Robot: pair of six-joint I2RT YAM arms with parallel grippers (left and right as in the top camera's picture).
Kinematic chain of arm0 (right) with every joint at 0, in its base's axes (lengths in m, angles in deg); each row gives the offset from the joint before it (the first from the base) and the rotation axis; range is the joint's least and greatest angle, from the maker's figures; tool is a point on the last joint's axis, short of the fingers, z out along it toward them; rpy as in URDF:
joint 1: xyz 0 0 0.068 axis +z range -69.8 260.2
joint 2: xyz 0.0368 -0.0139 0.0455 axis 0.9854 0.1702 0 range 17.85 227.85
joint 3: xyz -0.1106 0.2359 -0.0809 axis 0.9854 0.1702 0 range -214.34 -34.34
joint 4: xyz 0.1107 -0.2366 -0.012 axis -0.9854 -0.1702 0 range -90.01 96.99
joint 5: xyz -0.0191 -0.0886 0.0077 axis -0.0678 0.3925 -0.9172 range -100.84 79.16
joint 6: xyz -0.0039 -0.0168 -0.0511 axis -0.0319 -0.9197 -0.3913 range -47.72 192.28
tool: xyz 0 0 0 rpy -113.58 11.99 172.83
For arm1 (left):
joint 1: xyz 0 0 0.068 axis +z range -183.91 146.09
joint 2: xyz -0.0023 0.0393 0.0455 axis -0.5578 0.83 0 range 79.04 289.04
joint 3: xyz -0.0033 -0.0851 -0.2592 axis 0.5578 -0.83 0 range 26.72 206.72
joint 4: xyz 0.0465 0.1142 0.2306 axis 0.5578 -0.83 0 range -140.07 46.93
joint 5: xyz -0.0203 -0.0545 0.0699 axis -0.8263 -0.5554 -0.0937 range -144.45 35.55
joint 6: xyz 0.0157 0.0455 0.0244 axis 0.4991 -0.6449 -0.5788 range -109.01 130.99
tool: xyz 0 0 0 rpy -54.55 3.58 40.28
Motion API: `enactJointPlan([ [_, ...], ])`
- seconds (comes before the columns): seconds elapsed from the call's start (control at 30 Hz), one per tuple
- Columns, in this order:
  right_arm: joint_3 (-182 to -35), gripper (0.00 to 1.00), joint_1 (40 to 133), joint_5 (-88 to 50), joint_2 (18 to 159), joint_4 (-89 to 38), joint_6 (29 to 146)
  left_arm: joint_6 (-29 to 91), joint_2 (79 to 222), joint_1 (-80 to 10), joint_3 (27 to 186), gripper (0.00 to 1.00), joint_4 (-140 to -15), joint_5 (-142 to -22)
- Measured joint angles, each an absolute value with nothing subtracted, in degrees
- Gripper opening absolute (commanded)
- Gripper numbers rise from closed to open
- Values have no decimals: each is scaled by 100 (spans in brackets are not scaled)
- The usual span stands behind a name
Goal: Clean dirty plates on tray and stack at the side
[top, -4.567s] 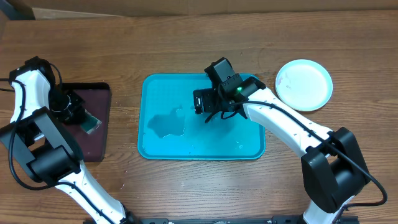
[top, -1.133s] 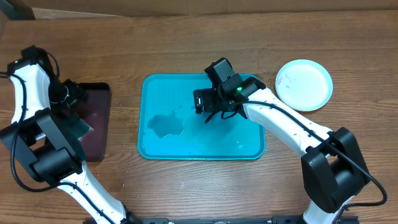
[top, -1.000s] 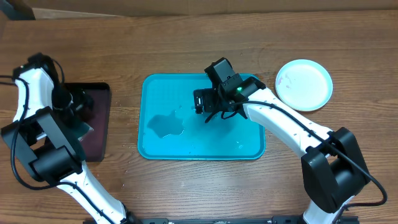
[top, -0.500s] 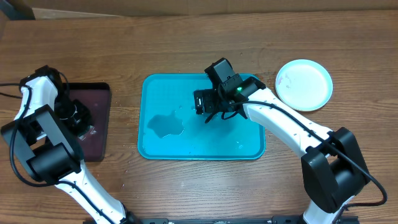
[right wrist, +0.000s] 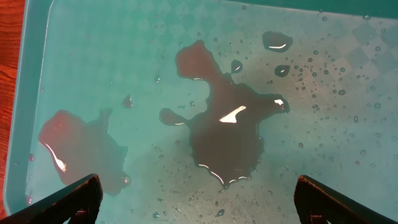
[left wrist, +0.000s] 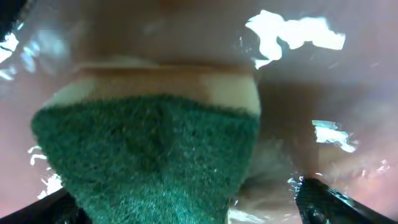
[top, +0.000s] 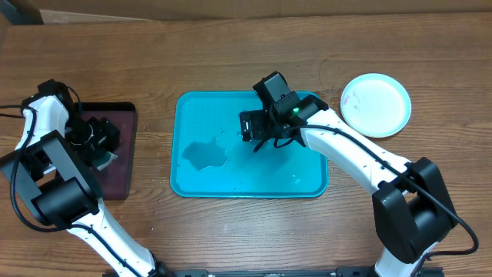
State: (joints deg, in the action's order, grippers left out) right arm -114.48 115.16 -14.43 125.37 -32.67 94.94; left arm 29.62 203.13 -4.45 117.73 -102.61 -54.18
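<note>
One plate (top: pixel 375 104) with a pale aqua rim and small red smears lies on the table, right of the turquoise tray (top: pixel 231 178). No plates show on the tray, only reddish puddles (right wrist: pixel 227 130) on its wet floor (right wrist: pixel 93 62). My right gripper (top: pixel 250 127) (right wrist: pixel 199 202) hangs open above those puddles, holding nothing. My left gripper (top: pixel 98 140) (left wrist: pixel 186 208) is low over the maroon tray. Its jaws are spread wide around a green sponge (left wrist: pixel 149 155) with a cream backing. A gap shows between the sponge and the right fingertip (left wrist: pixel 323 199).
The dark maroon tray (top: pixel 121 173) sits at the left of the table, its wet surface (left wrist: pixel 311 93) glistening. Bare wooden table (top: pixel 231 54) runs behind and in front of both trays. Both arm bases stand at the near edge.
My left arm has shifted about over the maroon tray, first toward the near side, then slightly back and right. The right arm and the plate have stayed still.
</note>
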Motion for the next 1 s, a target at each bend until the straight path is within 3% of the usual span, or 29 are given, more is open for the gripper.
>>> enactJointPlan([
  [0.17, -11448, 100, 11514, -1441, 12537, -3272, 9492, 2862, 20313, -445, 11773, 71, -10080, -5315],
  [0.2, -11448, 100, 11514, -1441, 12537, -3267, 9494, 2873, 20313, -445, 11773, 61, -10041, -5300],
  [0.23, -11448, 100, 11514, -1443, 12537, -3272, 9494, 2873, 20313, -443, 11773, 43, -9993, -5276],
  [0.27, -11448, 100, 11516, -1443, 12537, -3270, 9494, 2870, 20313, -443, 11773, 20, -9947, -5252],
  [0.3, -11448, 100, 11516, -1441, 12537, -3270, 9494, 2857, 20313, -443, 11773, 4, -9910, -5247],
  [0.4, -11448, 100, 11516, -1443, 12537, -3272, 9496, 2842, 20313, -445, 11773, 4, -9846, -5208],
  [0.43, -11448, 100, 11516, -1441, 12537, -3270, 9492, 2844, 20313, -445, 11773, 13, -9842, -5206],
  [0.47, -11448, 100, 11516, -1443, 12537, -3272, 9492, 2824, 20313, -445, 11773, 34, -9835, -5202],
  [0.5, -11448, 100, 11516, -1443, 12537, -3274, 9494, 2844, 20313, -445, 11773, 75, -9829, -5195],
  [0.57, -11448, 100, 11516, -1443, 12537, -3270, 9494, 2835, 20313, -443, 11773, 97, -9813, -5180],
  [0.6, -11448, 100, 11516, -1445, 12537, -3272, 9492, 2835, 20313, -443, 11773, 100, -9794, -5177],
  [0.83, -11448, 100, 11514, -1441, 12537, -3274, 9494, 2744, 20313, -439, 11773, 98, -9614, -5184],
  [0.93, -11448, 100, 11516, -1443, 12537, -3270, 9492, 2665, 20313, -439, 11773, 82, -9518, -5188],
  [1.0, -11448, 100, 11516, -1443, 12537, -3274, 9492, 2615, 20313, -439, 11773, 49, -9475, -5184],
])
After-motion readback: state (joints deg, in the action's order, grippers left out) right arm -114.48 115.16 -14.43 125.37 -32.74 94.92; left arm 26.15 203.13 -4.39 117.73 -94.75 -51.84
